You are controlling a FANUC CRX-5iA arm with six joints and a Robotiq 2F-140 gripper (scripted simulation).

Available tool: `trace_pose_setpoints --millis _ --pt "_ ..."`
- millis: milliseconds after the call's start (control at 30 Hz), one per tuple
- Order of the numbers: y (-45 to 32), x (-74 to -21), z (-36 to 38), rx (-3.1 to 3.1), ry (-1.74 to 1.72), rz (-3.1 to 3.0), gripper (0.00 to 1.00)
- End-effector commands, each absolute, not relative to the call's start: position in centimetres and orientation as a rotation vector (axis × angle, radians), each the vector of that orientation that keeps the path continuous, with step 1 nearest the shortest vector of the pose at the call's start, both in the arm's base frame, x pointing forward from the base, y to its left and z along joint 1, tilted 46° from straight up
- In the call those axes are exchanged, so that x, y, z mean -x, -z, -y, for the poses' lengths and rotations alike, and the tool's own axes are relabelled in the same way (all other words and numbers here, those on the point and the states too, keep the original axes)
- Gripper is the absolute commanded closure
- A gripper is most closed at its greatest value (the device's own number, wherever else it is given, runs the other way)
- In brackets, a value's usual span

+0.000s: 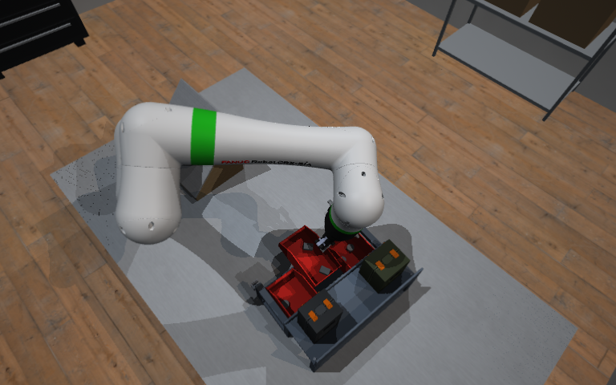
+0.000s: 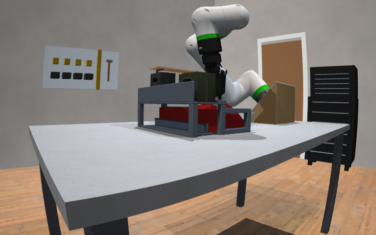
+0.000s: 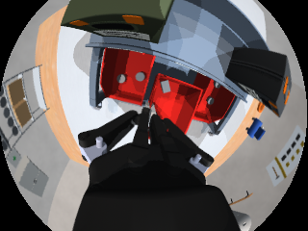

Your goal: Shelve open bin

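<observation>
Glossy red open bin (image 1: 310, 258) sits slanted between its neighbours in the grey boxy shelf (image 1: 367, 318); gripper (image 3: 146, 115) pinches its thin wall. Matte grey table (image 2: 110, 154), plank floor (image 1: 476, 149).

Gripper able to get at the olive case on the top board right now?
Probably not yet: the olive case stands free from above beside the gripper, but the jaws look shut on the wall of the middle red bin.

Two dark cases (image 1: 384, 265) (image 1: 319, 315) with orange latches sat on the top board. A tan wedge box (image 2: 274, 104) stood on the table; black cabinet (image 2: 332, 110) by the brown door (image 2: 281, 69). Wall held a tool poster (image 2: 80, 67).
</observation>
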State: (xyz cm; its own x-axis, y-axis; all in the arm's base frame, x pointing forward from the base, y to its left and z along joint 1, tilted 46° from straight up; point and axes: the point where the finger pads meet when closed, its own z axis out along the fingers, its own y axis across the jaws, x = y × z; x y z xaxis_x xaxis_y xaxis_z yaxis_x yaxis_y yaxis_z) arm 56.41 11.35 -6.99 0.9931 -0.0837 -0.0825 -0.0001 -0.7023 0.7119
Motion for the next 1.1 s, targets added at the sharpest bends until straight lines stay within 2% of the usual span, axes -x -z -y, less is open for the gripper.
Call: trace_pose_setpoints --millis 0,1067 --pt "7.00 -56.65 -11.36 -2.347 0.128 0.054 1.00" --pt "7.03 -56.99 -11.33 -2.347 0.115 0.048 1.00"
